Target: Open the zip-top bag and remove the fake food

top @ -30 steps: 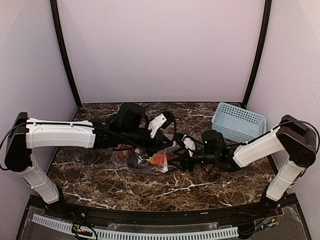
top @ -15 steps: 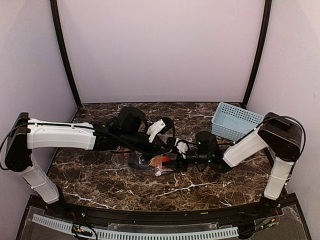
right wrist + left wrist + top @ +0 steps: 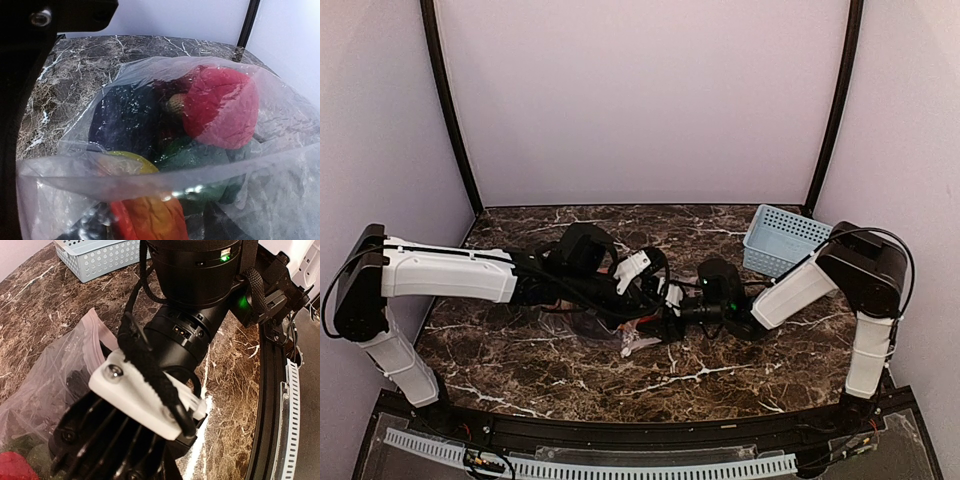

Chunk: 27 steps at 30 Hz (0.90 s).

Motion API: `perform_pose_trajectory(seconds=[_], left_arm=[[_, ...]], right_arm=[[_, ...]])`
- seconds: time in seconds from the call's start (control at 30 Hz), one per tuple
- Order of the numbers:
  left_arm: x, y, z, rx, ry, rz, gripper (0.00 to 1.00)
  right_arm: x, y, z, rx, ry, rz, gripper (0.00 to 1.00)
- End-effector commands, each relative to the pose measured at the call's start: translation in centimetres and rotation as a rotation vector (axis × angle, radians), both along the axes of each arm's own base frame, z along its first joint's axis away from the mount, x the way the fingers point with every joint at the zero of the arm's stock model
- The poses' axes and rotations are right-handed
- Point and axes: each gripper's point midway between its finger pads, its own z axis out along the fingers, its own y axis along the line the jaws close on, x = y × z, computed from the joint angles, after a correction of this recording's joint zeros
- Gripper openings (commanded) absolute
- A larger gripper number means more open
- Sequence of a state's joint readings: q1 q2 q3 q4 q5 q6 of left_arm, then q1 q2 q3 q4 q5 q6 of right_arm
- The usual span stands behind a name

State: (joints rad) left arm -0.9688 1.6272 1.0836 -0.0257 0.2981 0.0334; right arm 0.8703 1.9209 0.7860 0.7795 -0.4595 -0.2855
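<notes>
The zip-top bag (image 3: pixel 605 326) lies at the table's middle between both grippers, its white zip strip (image 3: pixel 636 344) at the near right. In the right wrist view the bag (image 3: pixel 280 130) fills the frame and its strip (image 3: pixel 150 176) crosses it. The fake food shows through the plastic: a pink-red piece (image 3: pixel 220 107), a dark purple one (image 3: pixel 125 120), a green one (image 3: pixel 200 159) and an orange-red one (image 3: pixel 150 220). My right gripper (image 3: pixel 662 312) is at the bag's mouth, fingers apart either side of the orange-red piece. My left gripper (image 3: pixel 638 296) holds up the edge of the bag's mouth; its fingers are hidden behind the right wrist (image 3: pixel 200 300).
A light blue perforated basket (image 3: pixel 788 242) stands at the back right, and shows in the left wrist view (image 3: pixel 95 257). The two wrists are almost touching over the bag. The table's black front edge (image 3: pixel 270 405) runs close on the near side.
My right arm has pushed left, its gripper going from beside the bag into the bag's mouth. The orange food now barely shows from above. My left gripper shifted slightly.
</notes>
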Motion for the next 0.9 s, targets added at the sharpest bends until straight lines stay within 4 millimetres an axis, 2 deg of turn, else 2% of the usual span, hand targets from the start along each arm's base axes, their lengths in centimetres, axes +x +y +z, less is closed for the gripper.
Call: perform_pose_trajectory(seconds=[0.0, 0.17, 0.3, 0.7, 0.87], left_arm=[[0.1, -1.3, 3.0, -0.108, -0.062, -0.037, 0.01], [0.0, -1.0, 3.2, -0.112, -0.068, -0.031, 0.01], [-0.1, -0.7, 3.5, -0.11, -0.075, -0.032, 0.01], [-0.3, 0.1, 3.5, -0.101, -0.084, -0.021, 0.01], [-0.3, 0.1, 3.4, -0.102, -0.086, -0.02, 0.01]], right_arm=[[-2.2, -0.7, -3.7, -0.12, 0.043, 0.058, 0.63], [-2.9, -1.7, -3.3, -0.114, 0.031, 0.055, 0.62], [-2.4, -1.8, -2.9, -0.142, 0.019, 0.036, 0.61], [-2.2, -2.4, -4.9, -0.226, 0.028, 0.013, 0.61], [-2.3, -2.4, -4.4, -0.214, 0.022, 0.009, 0.47]])
